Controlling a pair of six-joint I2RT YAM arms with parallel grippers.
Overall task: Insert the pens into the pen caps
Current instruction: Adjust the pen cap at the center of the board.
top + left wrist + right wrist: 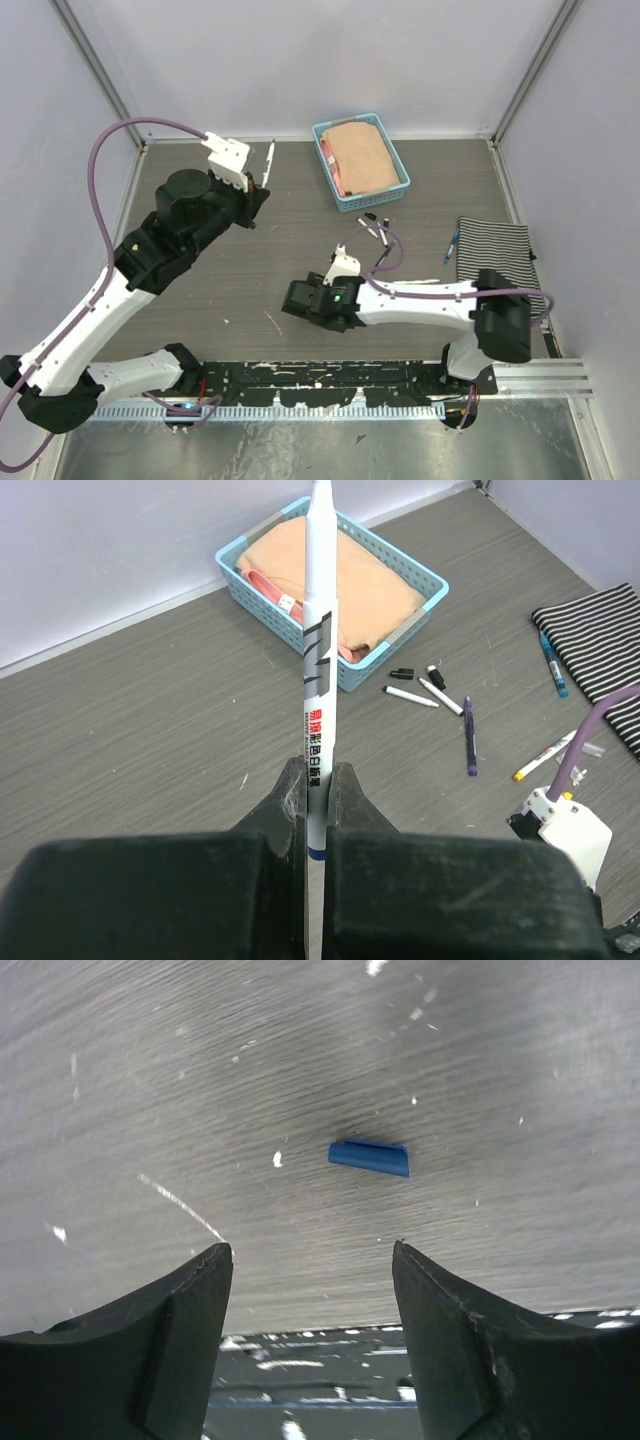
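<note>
- Left gripper: left of the basket, pressed onto a white pen at its lower barrel; the rest stands out past the fingertips.
- Right gripper: on the arms' side of the basket, jaws spread.
- Blue cap: flat on the table ahead of them, touching neither.
- Loose pens, black caps: just before the basket.
- Teal pen: right of the basket, by the striped cloth.
</note>
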